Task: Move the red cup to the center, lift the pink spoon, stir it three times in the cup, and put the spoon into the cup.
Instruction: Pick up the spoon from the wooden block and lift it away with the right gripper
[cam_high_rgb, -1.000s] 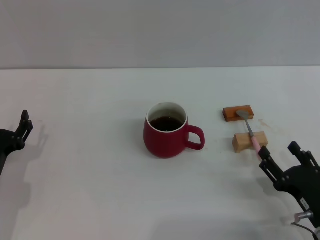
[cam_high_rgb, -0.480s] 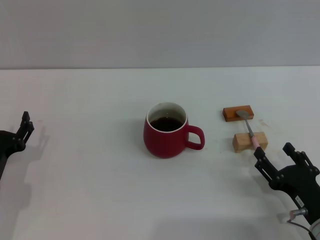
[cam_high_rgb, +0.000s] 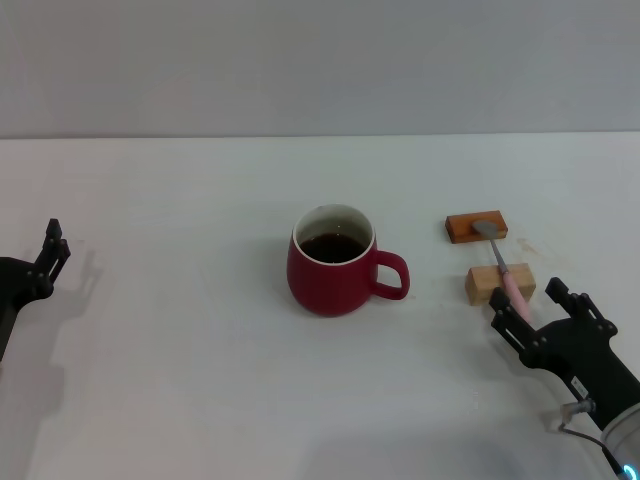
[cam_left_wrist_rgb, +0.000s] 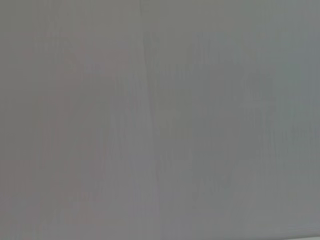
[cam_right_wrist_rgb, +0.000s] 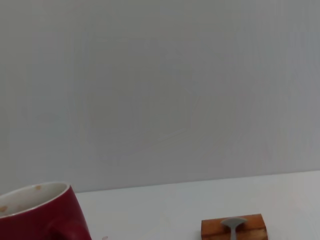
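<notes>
White tabletop (cam_high_rgb: 180, 400) under a plain grey wall, sparsely set.

Red cup (cam_high_rgb: 334, 262) — dark red ceramic mug near the middle of the table, upright, white inside the rim, dark liquid within, loop handle turned toward the robot's right. Its rim and shoulder also show at the edge of the right wrist view (cam_right_wrist_rgb: 35, 212).

Pink spoon (cam_high_rgb: 503, 268) — lying to the right of the cup, well apart from it, bridged across two small wooden blocks. Silver bowl rests on the orange-brown block (cam_high_rgb: 476, 227), farther from the robot; pale pink handle crosses the tan block (cam_high_rgb: 499, 283), nearer, and runs on past it.

Right gripper (cam_high_rgb: 531, 312) — low over the table just in front of the tan block, fingers spread, the tip of the pink handle lying between them; whether they touch it cannot be told.

Left gripper (cam_high_rgb: 50, 250) — far left edge of the table, well away from everything; its fingers cannot be made out as spread or closed. Its wrist view is only blank grey.
</notes>
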